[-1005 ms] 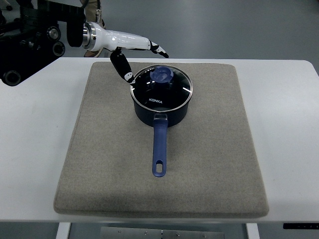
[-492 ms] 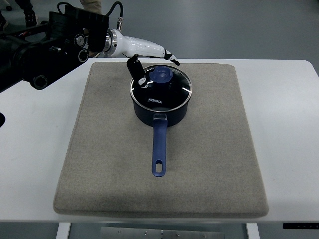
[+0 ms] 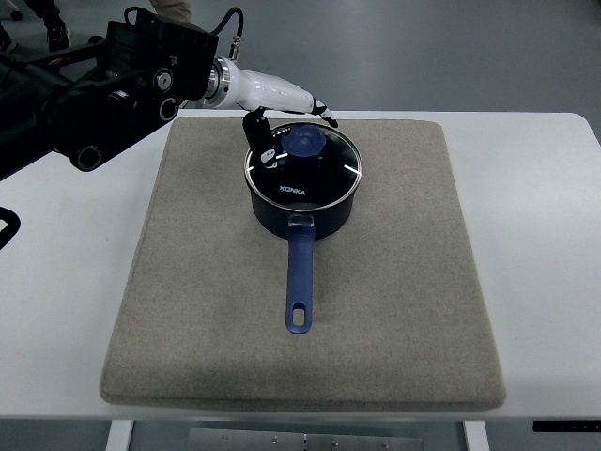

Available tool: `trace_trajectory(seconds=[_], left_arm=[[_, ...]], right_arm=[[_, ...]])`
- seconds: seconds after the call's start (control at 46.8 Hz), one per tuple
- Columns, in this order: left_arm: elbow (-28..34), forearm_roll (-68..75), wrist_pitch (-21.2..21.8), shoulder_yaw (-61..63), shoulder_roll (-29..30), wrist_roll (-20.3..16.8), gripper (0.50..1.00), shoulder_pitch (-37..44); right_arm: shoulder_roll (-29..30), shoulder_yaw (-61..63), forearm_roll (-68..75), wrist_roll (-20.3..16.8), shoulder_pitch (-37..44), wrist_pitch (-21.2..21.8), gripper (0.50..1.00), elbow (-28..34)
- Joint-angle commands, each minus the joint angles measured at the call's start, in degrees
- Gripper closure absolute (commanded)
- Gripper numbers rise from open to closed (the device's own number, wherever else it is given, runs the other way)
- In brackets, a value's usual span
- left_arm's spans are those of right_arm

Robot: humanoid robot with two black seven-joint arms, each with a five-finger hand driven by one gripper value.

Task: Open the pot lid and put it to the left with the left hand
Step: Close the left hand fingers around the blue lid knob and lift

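My left hand [image 3: 282, 117] has its fingers spread: the thumb [image 3: 260, 141] hangs down over the near-left part of the glass lid [image 3: 303, 165], while the white fingers [image 3: 315, 103] reach out past the far side of the blue knob [image 3: 304, 141]. The knob sits in the gap between them, and I cannot tell whether anything is touching it; nothing is pinched. I read this as the pre-grasp bracket, thumb one side and fingers the other, so a closing motion would catch the knob. The lid lies seated on the dark blue saucepan [image 3: 304, 209], which stands toward the far middle of the grey mat [image 3: 188, 310] with its long handle [image 3: 300, 282] pointing back at me. The mat's left half is bare, which is where I judge the lid should go. The mat lies on a white table [image 3: 66, 282]. My right arm is out of sight.
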Motion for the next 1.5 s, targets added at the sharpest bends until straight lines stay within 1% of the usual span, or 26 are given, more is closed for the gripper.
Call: trace_trajectory(seconds=[0.0,0.043,0.192,0.257,0.342,0.406,0.492,0.534,0.62,0.77,0.812,0.855,0.876,0.898,0.941,1.005,1.048,1.09,1.154,1.475], left_arm=[[-0.07,-0.13,-0.09,-0.02,-0.03,-0.01,0.611,-0.3],[-0.07,-0.13,-0.09,-0.02,-0.03,-0.01,0.636,-0.47],[-0.34,-0.13,-0.36,-0.02,-0.03,-0.01,0.647,-0.47],[-0.43,-0.13,-0.45,-0.02,-0.03,-0.01,0.681,-0.47],[-0.69,-0.22,-0.53,-0.02,-0.03,-0.01,0.688,-0.47],[-0.69,-0.13,-0.62,-0.02,-0.03,-0.1,0.714,-0.47],[-0.69,-0.13,-0.71,-0.02,-0.03,-0.1,0.729,-0.47],[-0.69,-0.13,-0.8,0.07,-0.03,-0.02,0.759,-0.47],[-0.69,-0.13,-0.97,0.07,0.05,-0.02,0.795,-0.47],[-0.69,-0.05,-1.06,0.07,0.05,-0.01,0.804,-0.56],[-0.69,-0.05,-1.06,0.07,0.05,-0.01,0.836,-0.56],[-0.69,-0.05,-1.06,0.07,0.05,-0.01,0.84,-0.65],[-0.69,-0.05,-1.06,0.16,0.05,-0.1,0.853,-0.65],[-0.69,-0.05,-1.06,0.07,0.05,-0.02,0.876,-0.65],[-0.69,-0.05,-1.06,0.16,0.05,-0.01,0.902,-0.91],[-0.69,0.04,-1.06,0.07,0.05,-0.01,0.922,-1.18],[-0.69,0.04,-1.06,0.07,0.05,-0.01,0.958,-1.35],[-0.69,-0.04,-1.06,0.07,0.05,-0.01,0.981,-1.53],[-0.69,-0.05,-1.06,0.07,0.05,-0.01,1.0,-2.23],[-0.69,-0.66,-1.06,-0.02,1.37,-0.01,1.0,-4.78]], right_arm=[[0.0,0.0,0.0,-0.07,0.0,0.01,0.583,-0.01],[0.0,0.0,0.0,0.02,0.0,0.01,0.583,-0.01],[0.0,0.0,0.0,0.02,0.0,0.01,0.583,-0.01],[0.0,0.0,0.0,-0.07,0.0,0.01,0.583,-0.01],[0.0,0.0,0.0,0.02,0.0,0.01,0.583,-0.01],[0.0,0.0,0.0,-0.07,0.0,0.01,0.583,-0.01],[0.0,0.0,0.0,0.02,0.0,0.01,0.583,-0.01],[0.0,0.0,0.0,-0.07,0.0,0.01,0.583,-0.01],[0.0,0.0,0.0,0.02,0.0,0.01,0.583,-0.01],[0.0,0.0,0.0,0.02,0.0,0.01,0.583,-0.01],[0.0,0.0,0.0,0.02,0.0,0.01,0.583,-0.01],[0.0,0.0,0.0,0.02,0.0,0.01,0.583,-0.01],[0.0,0.0,0.0,0.02,0.0,-0.08,0.583,-0.01],[0.0,0.0,0.0,-0.07,0.0,0.01,0.583,-0.01],[0.0,0.0,0.0,0.02,0.0,0.01,0.583,-0.01],[0.0,0.0,0.0,-0.07,0.0,0.01,0.583,-0.01],[0.0,0.0,0.0,0.02,0.0,-0.08,0.583,-0.01],[0.0,0.0,0.0,0.02,0.0,0.01,0.583,-0.01],[0.0,0.0,0.0,0.02,0.0,0.01,0.583,-0.01],[0.0,0.0,0.0,-0.07,0.0,0.01,0.583,-0.01]])
